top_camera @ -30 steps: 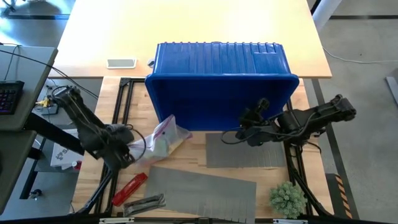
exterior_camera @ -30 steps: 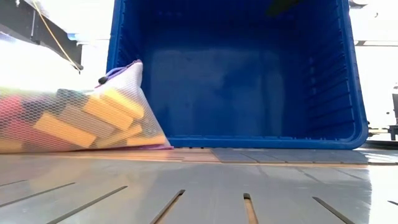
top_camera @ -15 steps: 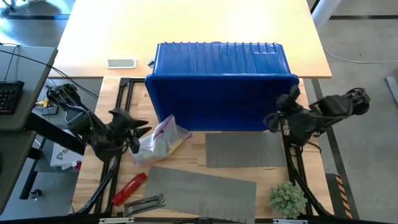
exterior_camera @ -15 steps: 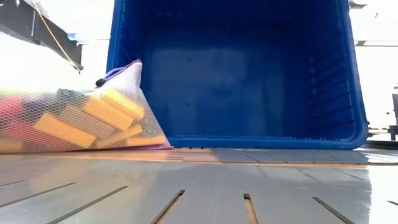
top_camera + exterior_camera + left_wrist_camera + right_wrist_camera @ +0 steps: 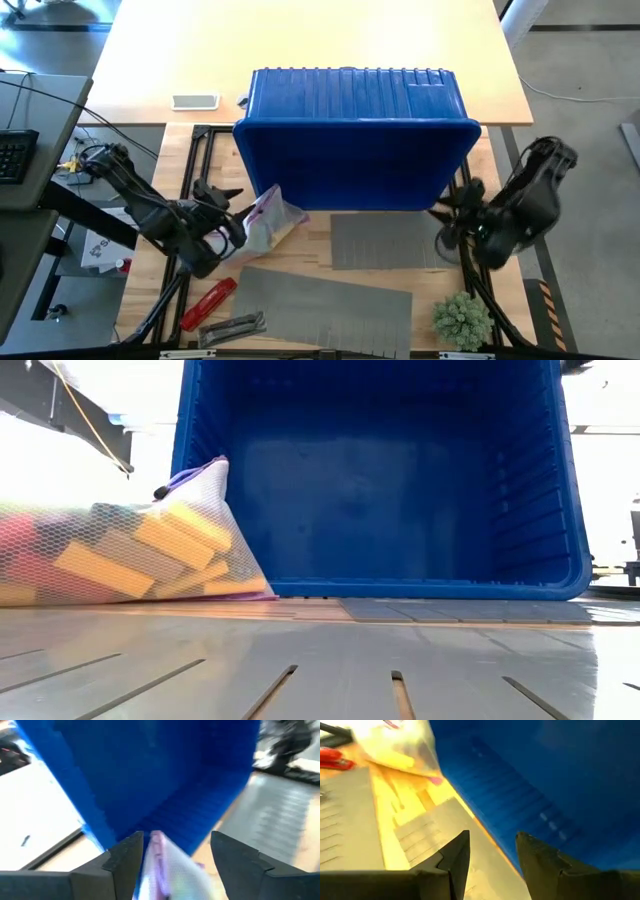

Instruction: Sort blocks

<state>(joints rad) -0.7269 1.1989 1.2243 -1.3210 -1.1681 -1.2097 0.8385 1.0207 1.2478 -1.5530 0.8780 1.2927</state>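
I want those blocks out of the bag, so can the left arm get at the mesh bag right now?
Probably yes. The left gripper is open right beside the mesh bag, its fingers straddling the bag's end, with nothing between them.

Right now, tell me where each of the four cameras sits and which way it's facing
High view: above the table, looking straight down; shows both arms, left gripper open at the mesh bag, right gripper beside the blue bin.
Low view: at table height, looking level into the bin's open side; no arm visible.
Left wrist view: looks past its own open fingers at the bag and bin.
Right wrist view: looks past its fingers along the grey mat toward the bin.
All four views share the bin and bag.
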